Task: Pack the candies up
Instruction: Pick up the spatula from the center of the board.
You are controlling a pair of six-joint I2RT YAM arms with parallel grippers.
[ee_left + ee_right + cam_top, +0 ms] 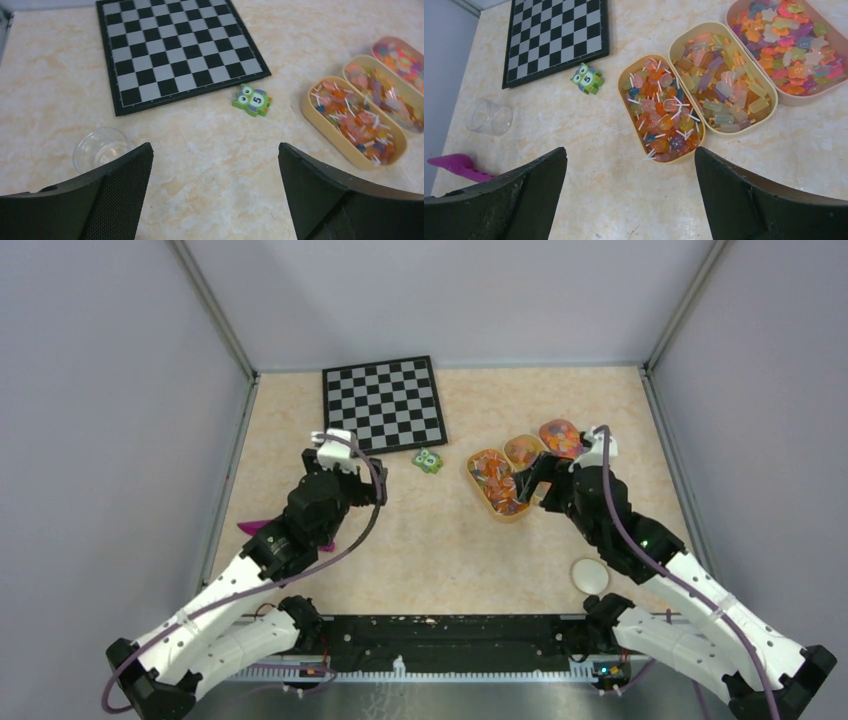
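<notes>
The candies point(663, 111) fill three oval trays at the right of the table. Lollipop pieces lie in the nearest yellow tray point(621, 91), pale jelly pieces in the middle tray point(773, 102), and star-shaped pieces in the pink tray point(793, 100). My right gripper point(630, 150) hovers open over the right edge of the nearest tray point(495, 483), with bare table between its fingers. My left gripper point(214, 148) is open over bare table at the left. A clear cup point(100, 147) stands just beyond its left finger. A magenta scoop point(262, 527) lies partly under the left arm.
A chessboard point(383, 402) lies at the back of the table. A small green owl block point(428, 461) sits in front of it. A white round lid point(590, 575) rests beside the right arm's base. Grey walls close in the table on both sides and at the back.
</notes>
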